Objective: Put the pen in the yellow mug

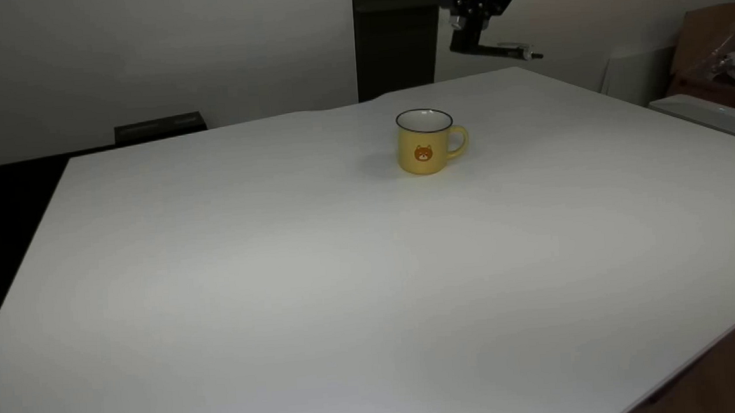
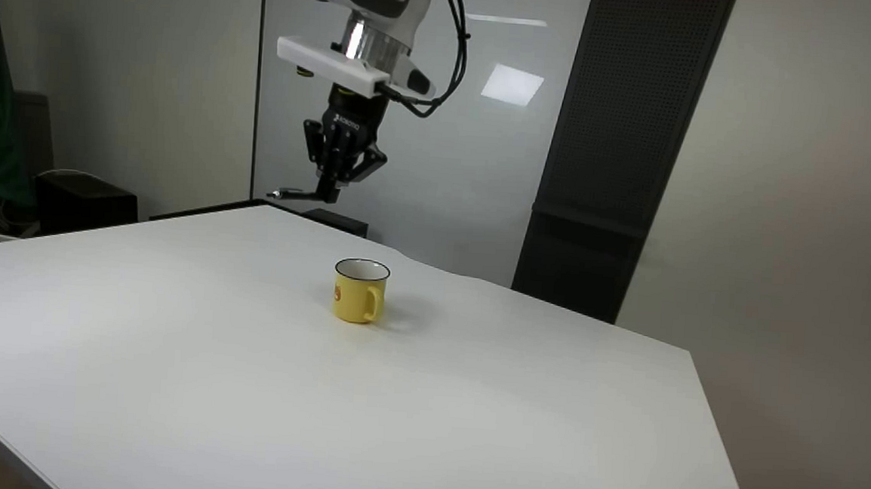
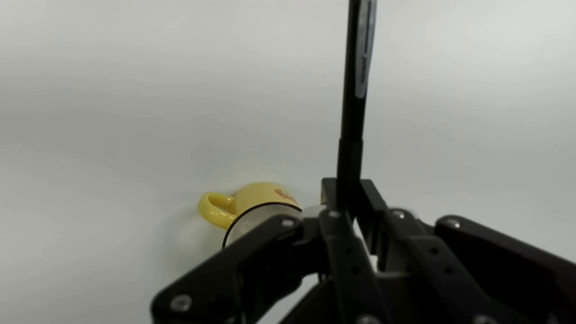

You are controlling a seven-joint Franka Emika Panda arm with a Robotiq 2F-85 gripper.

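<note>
The yellow mug (image 1: pixel 410 149) stands upright on the white table in both exterior views (image 2: pixel 355 300), with a reddish animal face on its side. In the wrist view the mug (image 3: pixel 256 193) is at lower centre, its rim partly hidden by the gripper. My gripper (image 2: pixel 327 191) hangs above the table, well higher than the mug; it also shows at the top of an exterior view (image 1: pixel 464 42). It is shut on the black pen (image 3: pixel 353 112) near one end. The pen has a pale clip and sticks out roughly level, sideways from the fingertips (image 3: pixel 350 193), in both exterior views (image 1: pixel 505 51) (image 2: pixel 296 194).
The white table (image 1: pixel 283 288) has an uneven back edge. A dark box-like object (image 1: pixel 160 126) sits just behind that edge. A cardboard box with wrapped items (image 1: pixel 728 57) and a white tray-like object (image 1: pixel 709 114) are beside the table. A tall dark panel (image 2: pixel 624 135) stands behind.
</note>
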